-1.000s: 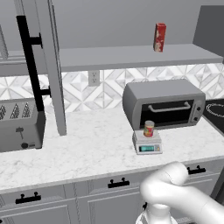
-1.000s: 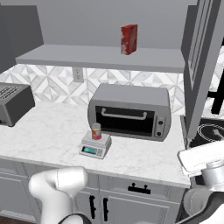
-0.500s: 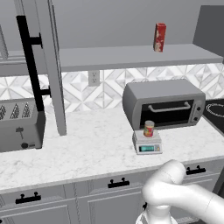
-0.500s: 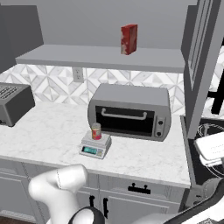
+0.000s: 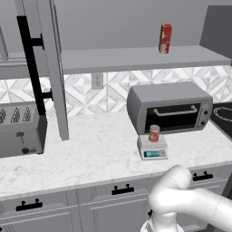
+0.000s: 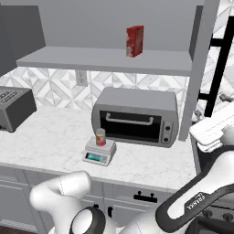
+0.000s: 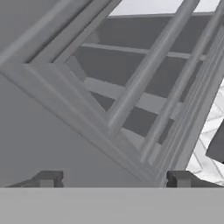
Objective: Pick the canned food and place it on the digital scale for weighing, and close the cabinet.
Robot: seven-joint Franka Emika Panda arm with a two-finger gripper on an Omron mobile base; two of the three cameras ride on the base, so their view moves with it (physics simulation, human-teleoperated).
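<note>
The canned food point(image 5: 154, 133) point(image 6: 100, 136), a short red can with a tan top, stands upright on the digital scale point(image 5: 152, 149) point(image 6: 98, 153) in front of the toaster oven. The cabinet's left door point(image 5: 53, 68) stands open edge-on with its black bar handle point(image 5: 31, 59). Its right door point(image 6: 201, 68) is open too, handle point(image 6: 222, 64) outward. My white hand point(image 6: 214, 130) is raised beside the right door. In the hand view my gripper point(image 7: 113, 179) is open with nothing between the fingertips point(image 7: 48, 178), close against a grey panelled door face point(image 7: 65, 131).
A grey toaster oven point(image 5: 170, 107) point(image 6: 135, 116) sits at the back of the marble counter point(image 5: 90, 154). A toaster point(image 5: 20, 128) is at the left. A red box point(image 5: 165, 38) point(image 6: 134, 41) stands on the open shelf point(image 6: 109, 60). A stove point(image 5: 224, 113) lies to the right.
In the right base view my hand has risen along the right cabinet door. The can, scale and left door have not moved, but the right door has.
</note>
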